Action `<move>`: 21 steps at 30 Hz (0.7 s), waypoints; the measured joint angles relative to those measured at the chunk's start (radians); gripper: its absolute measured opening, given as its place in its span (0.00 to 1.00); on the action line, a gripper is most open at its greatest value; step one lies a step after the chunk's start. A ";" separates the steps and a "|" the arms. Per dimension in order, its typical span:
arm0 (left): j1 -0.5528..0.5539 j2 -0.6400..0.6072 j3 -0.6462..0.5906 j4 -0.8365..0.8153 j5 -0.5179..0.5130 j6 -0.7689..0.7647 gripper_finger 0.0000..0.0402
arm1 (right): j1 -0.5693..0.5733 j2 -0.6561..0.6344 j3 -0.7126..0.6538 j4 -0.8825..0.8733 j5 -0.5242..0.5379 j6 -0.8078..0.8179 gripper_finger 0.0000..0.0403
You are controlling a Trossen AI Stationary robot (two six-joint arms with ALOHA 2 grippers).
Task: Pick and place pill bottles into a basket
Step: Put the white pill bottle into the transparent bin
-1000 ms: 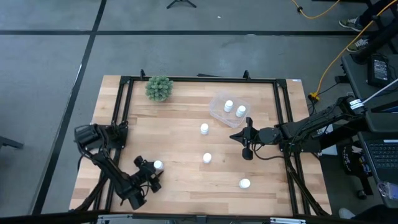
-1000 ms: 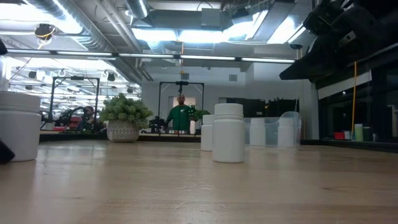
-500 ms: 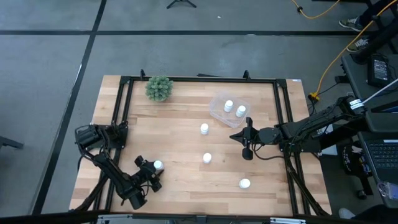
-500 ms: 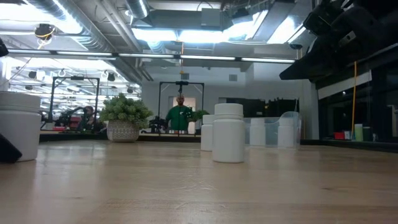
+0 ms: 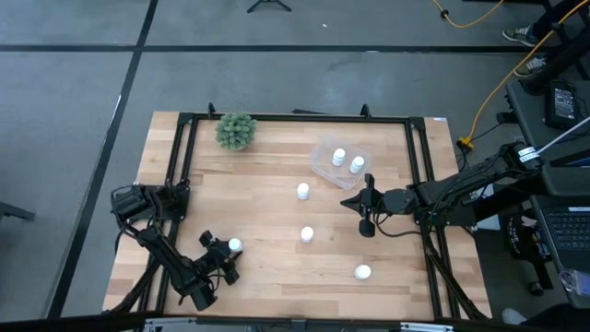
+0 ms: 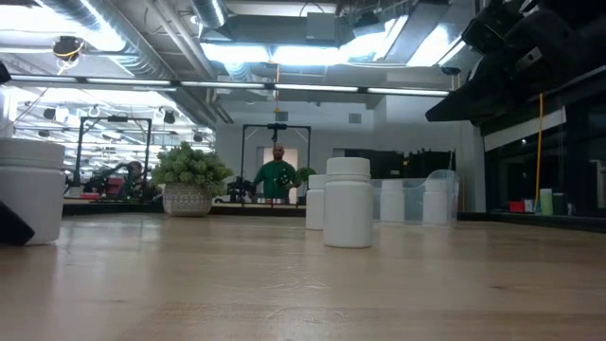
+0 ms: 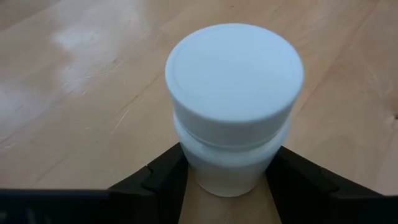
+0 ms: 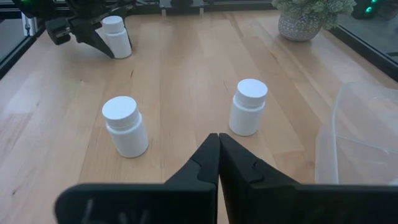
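The left gripper (image 7: 227, 183) has its jaws pressed against the base of a pill bottle (image 7: 233, 102) near the desk's front left, so the grasp looks in hand; next comes a lift toward the basket (image 5: 337, 164). That basket holds two bottles; the right gripper (image 5: 367, 205) waits beside it, jaws closed and empty.

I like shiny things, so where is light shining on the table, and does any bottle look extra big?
In the left wrist view, pale glare streaks the table, and the bottle between the left gripper fingers looms huge because the camera is so near. In the low view, bright ceiling lights glow overhead and the wood has a soft sheen.
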 joint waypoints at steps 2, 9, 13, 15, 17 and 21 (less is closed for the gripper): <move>0.000 0.000 0.000 0.000 -0.001 -0.001 0.47 | 0.000 0.000 0.000 0.000 0.000 0.001 0.02; 0.002 -0.042 0.000 -0.002 0.025 0.014 0.45 | 0.000 0.000 0.000 0.000 0.000 0.002 0.02; 0.007 -0.101 0.000 -0.004 0.018 0.061 0.45 | 0.000 0.000 0.000 0.002 0.000 0.002 0.02; 0.018 -0.138 0.000 -0.003 0.025 0.093 0.45 | 0.000 0.000 0.000 0.005 0.000 0.002 0.02; 0.034 -0.180 0.000 -0.003 0.036 0.132 0.45 | 0.000 0.000 0.000 0.005 0.000 0.002 0.02; 0.072 -0.266 0.000 0.001 0.054 0.255 0.45 | 0.000 0.000 0.000 0.005 0.000 0.003 0.02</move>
